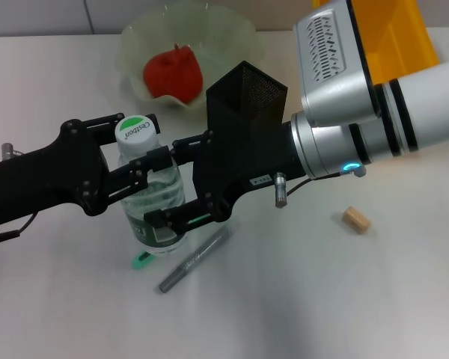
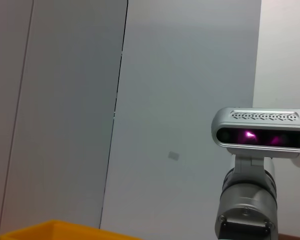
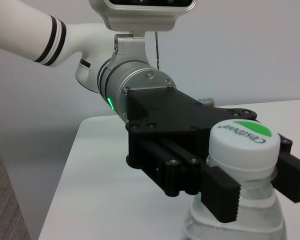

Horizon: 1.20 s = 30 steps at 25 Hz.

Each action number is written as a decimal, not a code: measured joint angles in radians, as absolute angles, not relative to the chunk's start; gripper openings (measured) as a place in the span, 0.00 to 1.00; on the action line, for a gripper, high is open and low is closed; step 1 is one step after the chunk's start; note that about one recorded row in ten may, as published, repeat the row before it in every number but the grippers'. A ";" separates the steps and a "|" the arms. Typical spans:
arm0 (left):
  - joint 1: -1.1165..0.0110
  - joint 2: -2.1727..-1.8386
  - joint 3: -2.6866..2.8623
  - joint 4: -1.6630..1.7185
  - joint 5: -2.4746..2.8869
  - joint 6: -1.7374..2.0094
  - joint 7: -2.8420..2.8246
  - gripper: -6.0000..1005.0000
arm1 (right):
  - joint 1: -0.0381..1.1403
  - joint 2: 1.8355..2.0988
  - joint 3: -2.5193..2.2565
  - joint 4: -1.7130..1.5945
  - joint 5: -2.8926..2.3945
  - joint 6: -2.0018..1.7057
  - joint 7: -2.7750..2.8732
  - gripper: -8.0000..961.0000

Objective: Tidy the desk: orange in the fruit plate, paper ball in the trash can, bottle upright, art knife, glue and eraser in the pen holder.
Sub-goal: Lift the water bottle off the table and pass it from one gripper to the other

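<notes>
A clear water bottle (image 1: pixel 151 196) is held in the air above the white desk (image 1: pixel 322 299); its white cap (image 1: pixel 135 129) carries a green patch and the word "Cestbon", and a green-and-white label wraps its lower body, the print there too small to read. The left gripper (image 1: pixel 144 153) reaches in from the left side of the head view and its black serrated fingers (image 3: pixel 219 192) are clamped on the bottle's neck just under the cap, one on each side, as the right wrist view shows plainly. The right gripper (image 1: pixel 181 179) comes in from the right side, its fingers spread apart around the bottle's body, one at shoulder height and one at the label; whether they touch the plastic cannot be told.

A grey art knife (image 1: pixel 195 259) lies on the desk just in front of the bottle, slanted, and a small green thing (image 1: pixel 141 260) pokes out from beside the bottle's base; a tan eraser (image 1: pixel 356 219) lies well apart to the right. The black mesh pen holder (image 1: pixel 247 93) stands upright behind the right gripper; behind it the pale green wavy fruit plate (image 1: pixel 232 30) holds a red apple-like fruit (image 1: pixel 173 73); a yellow bin (image 1: pixel 404 34) shows at the far right corner, partly hidden by the right arm.
</notes>
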<state>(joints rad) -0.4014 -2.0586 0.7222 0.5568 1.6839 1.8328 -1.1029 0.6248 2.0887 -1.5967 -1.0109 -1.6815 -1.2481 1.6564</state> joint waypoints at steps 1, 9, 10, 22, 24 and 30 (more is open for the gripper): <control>-0.401 -2.059 0.722 0.557 1.684 1.833 -1.103 0.45 | 0.624 2.089 -1.597 -1.011 -1.681 -1.248 1.656 0.79; -0.401 -2.059 0.721 0.557 1.683 1.835 -1.103 0.45 | 0.622 2.089 -1.597 -1.011 -1.677 -1.248 1.655 0.79; -0.401 -2.059 0.721 0.557 1.683 1.835 -1.103 0.45 | 0.621 2.089 -1.597 -1.009 -1.677 -1.249 1.654 0.79; -0.404 -2.061 0.703 0.557 1.676 1.839 -1.103 0.45 | 0.623 2.090 -1.600 -0.974 -1.670 -1.229 1.625 0.79; -0.405 -2.061 0.702 0.557 1.675 1.841 -1.103 0.45 | 0.620 2.091 -1.608 -0.973 -1.668 -1.219 1.624 0.79; -0.403 -2.062 0.702 0.557 1.667 1.844 -1.103 0.45 | 0.612 2.091 -1.638 -0.974 -1.659 -1.198 1.610 0.77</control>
